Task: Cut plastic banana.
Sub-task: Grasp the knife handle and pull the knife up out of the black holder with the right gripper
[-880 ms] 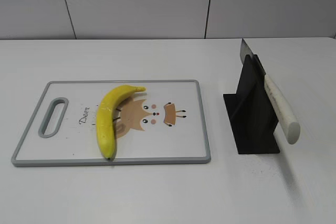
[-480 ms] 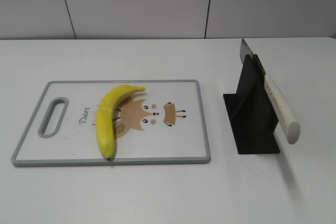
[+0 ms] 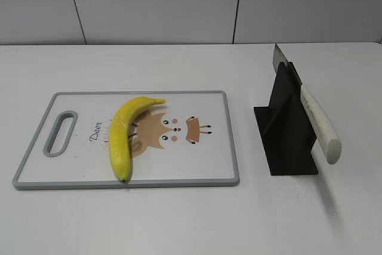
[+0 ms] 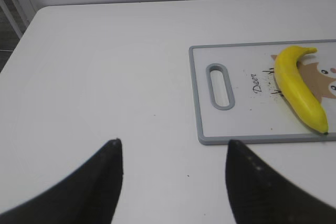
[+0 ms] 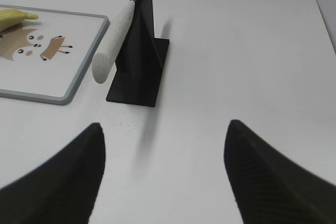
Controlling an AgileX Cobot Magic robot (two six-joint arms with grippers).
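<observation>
The plastic banana (image 3: 124, 132) is glossy yellow and lies whole on the white cutting board (image 3: 203, 159) with a grey rim, stem end towards the back. It also shows in the left wrist view (image 4: 296, 86) and partly in the right wrist view (image 5: 13, 17). A knife with a white handle (image 3: 319, 125) rests slanted in a black stand (image 3: 286, 132), blade up; it also shows in the right wrist view (image 5: 113, 40). My left gripper (image 4: 173, 142) is open and empty over bare table, left of the board. My right gripper (image 5: 165, 127) is open and empty, in front of the stand. Neither gripper shows in the exterior view.
The board has a grey handle slot (image 3: 59, 132) at its left end and a cartoon print in the middle. The white table (image 3: 179, 219) ends at a grey panelled wall behind. The table's left edge (image 4: 21, 35) shows in the left wrist view.
</observation>
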